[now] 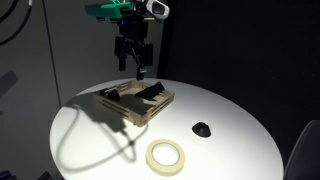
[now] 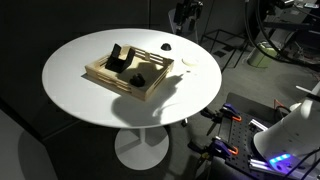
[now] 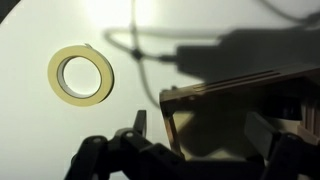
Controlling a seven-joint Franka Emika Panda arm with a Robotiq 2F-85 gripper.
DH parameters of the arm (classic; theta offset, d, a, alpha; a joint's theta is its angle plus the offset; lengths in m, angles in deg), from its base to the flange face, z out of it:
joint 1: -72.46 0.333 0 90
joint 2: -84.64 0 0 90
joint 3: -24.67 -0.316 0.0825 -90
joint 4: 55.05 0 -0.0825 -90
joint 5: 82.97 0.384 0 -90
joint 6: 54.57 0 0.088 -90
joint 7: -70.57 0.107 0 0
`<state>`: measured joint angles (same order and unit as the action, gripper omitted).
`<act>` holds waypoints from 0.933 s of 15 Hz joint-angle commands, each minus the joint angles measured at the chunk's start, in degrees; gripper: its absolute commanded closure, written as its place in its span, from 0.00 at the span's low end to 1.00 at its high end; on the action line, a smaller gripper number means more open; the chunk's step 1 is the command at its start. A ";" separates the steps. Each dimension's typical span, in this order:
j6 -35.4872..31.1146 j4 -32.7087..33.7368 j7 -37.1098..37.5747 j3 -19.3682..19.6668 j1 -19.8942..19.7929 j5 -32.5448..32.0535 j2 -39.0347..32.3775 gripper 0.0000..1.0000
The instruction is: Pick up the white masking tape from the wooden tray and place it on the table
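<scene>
- The cream-white ring of masking tape [image 1: 166,155] lies flat on the round white table [image 1: 240,140], near its front edge, with bare tabletop all around it.
- A small black object [image 1: 203,128] sits farther back, apart from the tape.
- The shallow wooden tray [image 1: 140,108] holds dark items [image 1: 150,92]; the tape is well clear of its rim.
- The black gripper [image 1: 138,70] hangs above the tray's near edge, fingers [image 3: 137,124] spread and empty.

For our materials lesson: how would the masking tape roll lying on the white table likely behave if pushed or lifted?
Lying flat on the table, the masking tape roll would probably slide, not roll, when pushed. It is a thin open ring, so likely light. It shows a neat round shape, so probably fairly stiff when lifted.
</scene>
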<state>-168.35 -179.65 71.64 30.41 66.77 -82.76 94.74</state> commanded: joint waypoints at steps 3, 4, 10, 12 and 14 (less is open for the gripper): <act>0.16 0.47 1.01 -0.56 0.12 -0.62 -0.06 0.00; 0.16 0.35 1.01 -0.56 0.11 -0.62 -0.09 0.00; 0.07 1.67 6.47 -0.98 -0.21 -0.75 -1.02 0.00; -0.13 1.81 12.79 -1.49 -0.40 -1.26 -0.82 0.00; 0.77 1.72 17.02 -2.01 -0.30 -1.61 -0.13 0.00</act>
<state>-168.61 -179.07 82.39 29.39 66.76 -83.39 94.19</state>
